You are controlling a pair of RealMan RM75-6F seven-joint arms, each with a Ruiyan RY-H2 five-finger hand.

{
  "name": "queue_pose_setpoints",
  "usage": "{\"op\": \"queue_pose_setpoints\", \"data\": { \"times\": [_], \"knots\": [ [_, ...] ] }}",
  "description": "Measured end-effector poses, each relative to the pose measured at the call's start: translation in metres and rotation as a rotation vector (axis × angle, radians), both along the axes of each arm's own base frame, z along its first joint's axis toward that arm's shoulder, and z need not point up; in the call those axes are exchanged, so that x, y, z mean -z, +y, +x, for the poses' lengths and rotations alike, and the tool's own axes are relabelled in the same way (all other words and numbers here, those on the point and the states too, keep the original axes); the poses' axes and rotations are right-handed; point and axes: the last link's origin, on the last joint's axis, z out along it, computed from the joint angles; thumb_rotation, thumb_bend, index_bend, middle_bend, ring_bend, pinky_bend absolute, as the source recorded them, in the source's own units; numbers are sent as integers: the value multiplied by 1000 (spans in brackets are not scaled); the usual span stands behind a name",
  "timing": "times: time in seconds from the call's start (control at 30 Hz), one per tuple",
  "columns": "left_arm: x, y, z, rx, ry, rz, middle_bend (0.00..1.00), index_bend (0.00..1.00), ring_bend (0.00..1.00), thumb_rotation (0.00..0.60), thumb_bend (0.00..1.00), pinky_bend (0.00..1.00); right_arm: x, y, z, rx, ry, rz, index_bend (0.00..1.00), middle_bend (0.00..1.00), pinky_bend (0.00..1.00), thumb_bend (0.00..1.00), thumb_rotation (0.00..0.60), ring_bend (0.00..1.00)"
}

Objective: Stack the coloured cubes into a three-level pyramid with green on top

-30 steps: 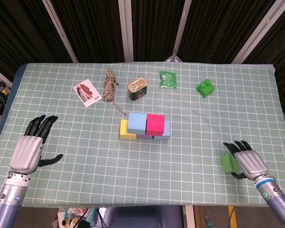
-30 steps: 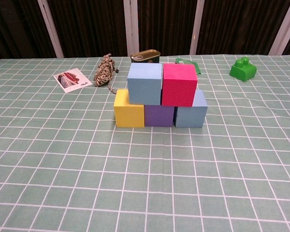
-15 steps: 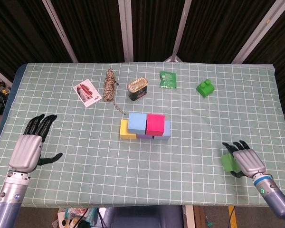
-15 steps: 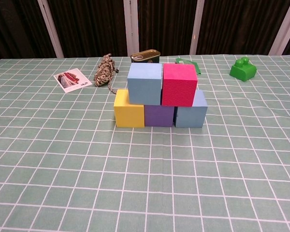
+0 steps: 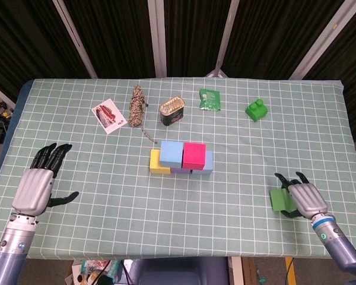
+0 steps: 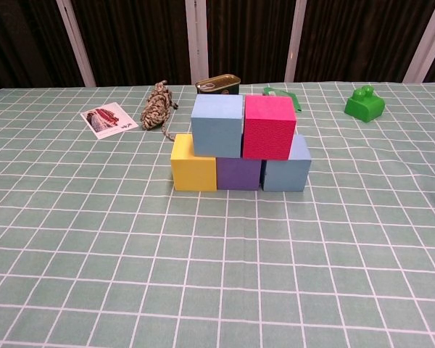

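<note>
1. Two levels up, mid bench (image 5: 77, 148): bottom row yellow cube (image 6: 193, 162), purple cube (image 6: 238, 174), pale blue cube (image 6: 288, 167), all touching. On top, light blue cube (image 6: 217, 125) and pink cube (image 6: 269, 127), side by side, touching.
2. Top level not yet placed. Green cube (image 5: 279, 199) lying on the cloth near the front right edge, well apart from the stack.
3. Right hand (image 5: 302, 198) right at the green cube, fingers draped over its right side, thumb down at its front. Clamped or only touching: cannot tell from the head view; not seen in chest view.
4. Left hand (image 5: 38, 182) released, fingers apart, nothing in it, front left of bench, well away from everything.
5. Key relation: green cube sits just left of the right palm, on the stack-facing side. Stack lies up and to the left of it, twd bench centre. Right hand far nearer than left, so prob. a right-hand job.
6. No long axis to worry abt on a cube. Target likely the seam betw. light blue and pink tops.
7. Risk, as a guess: off-centre drop or a knock toppling the upper pair.
</note>
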Motion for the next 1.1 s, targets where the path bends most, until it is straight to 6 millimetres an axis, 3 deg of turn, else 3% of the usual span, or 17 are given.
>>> {"op": "queue_pose_setpoints", "data": {
  "times": [1.1],
  "knots": [
    [1,2,-3,-16,9,-7,74,32,18,600,65,41,32,-66,54,219,-51,-135,0,412,0,241,600,281]
  ]
}}
